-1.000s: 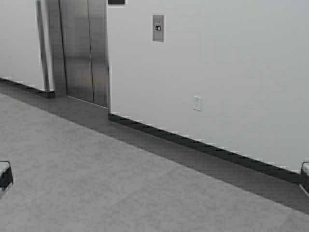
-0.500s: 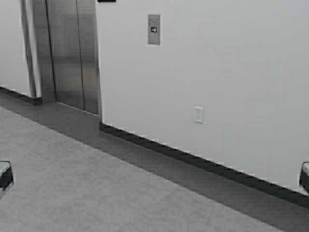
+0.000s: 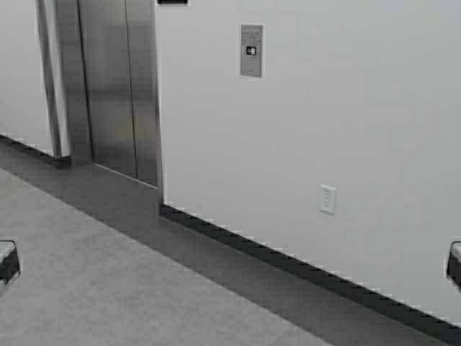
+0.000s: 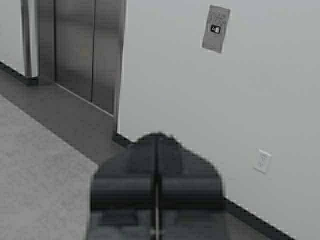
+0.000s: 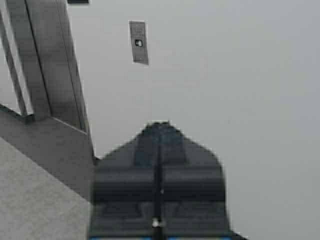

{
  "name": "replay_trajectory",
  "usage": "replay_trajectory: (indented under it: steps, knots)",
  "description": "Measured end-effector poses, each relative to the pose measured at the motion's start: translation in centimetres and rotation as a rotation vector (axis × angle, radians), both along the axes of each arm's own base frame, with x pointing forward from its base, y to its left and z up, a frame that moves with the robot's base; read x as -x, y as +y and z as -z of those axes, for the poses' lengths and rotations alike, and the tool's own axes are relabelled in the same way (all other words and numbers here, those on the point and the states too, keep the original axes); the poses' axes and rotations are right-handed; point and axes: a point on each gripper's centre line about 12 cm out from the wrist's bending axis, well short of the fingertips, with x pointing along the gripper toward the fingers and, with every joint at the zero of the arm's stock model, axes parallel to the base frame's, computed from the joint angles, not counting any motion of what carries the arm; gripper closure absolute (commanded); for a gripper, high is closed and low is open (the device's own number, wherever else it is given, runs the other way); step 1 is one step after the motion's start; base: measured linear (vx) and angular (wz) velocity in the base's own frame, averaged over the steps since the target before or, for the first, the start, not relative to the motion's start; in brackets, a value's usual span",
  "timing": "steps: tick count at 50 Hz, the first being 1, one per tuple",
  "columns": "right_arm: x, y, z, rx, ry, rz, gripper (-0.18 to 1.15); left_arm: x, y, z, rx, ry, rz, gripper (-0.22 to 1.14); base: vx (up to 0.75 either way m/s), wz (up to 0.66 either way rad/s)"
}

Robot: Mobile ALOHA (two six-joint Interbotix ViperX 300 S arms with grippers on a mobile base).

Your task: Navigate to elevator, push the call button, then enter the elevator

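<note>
The elevator [image 3: 115, 86] stands at the far left end of the wall with both steel doors shut, and the call button [image 3: 251, 50] is mounted high on the white wall [image 3: 374, 130] just beside the door frame, well above a white socket plate [image 3: 328, 199]. Both arms are held low at the frame sides; the left gripper [image 4: 156, 150] and right gripper [image 5: 159, 137] each show fingers pressed together, holding nothing. Risk: the oblique approach could scrape the baseboard [image 3: 302, 270] or land a press off the button; no containers present.

A plain white wall [image 3: 346, 108] carries a white socket plate [image 3: 328, 199] above a dark baseboard [image 3: 288, 263]; grey floor [image 3: 108, 288].
</note>
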Motion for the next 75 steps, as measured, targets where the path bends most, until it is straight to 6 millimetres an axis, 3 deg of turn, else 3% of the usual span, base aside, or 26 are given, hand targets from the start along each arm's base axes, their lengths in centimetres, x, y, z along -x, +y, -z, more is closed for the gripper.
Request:
replay_trajectory:
  steps: [25, 75]
  knots:
    - [-1.6, 0.3, 0.3, -0.001, 0.055, -0.013, 0.92, 1.0, -0.2, -0.3, -0.003, -0.038, 0.011, 0.89, 0.54, 0.08]
    - [-2.6, 1.8, 0.5, 0.118, 0.090, -0.092, 0.92, -0.3, -0.2, 0.4, -0.011, 0.020, 0.011, 0.89, 0.43, 0.17]
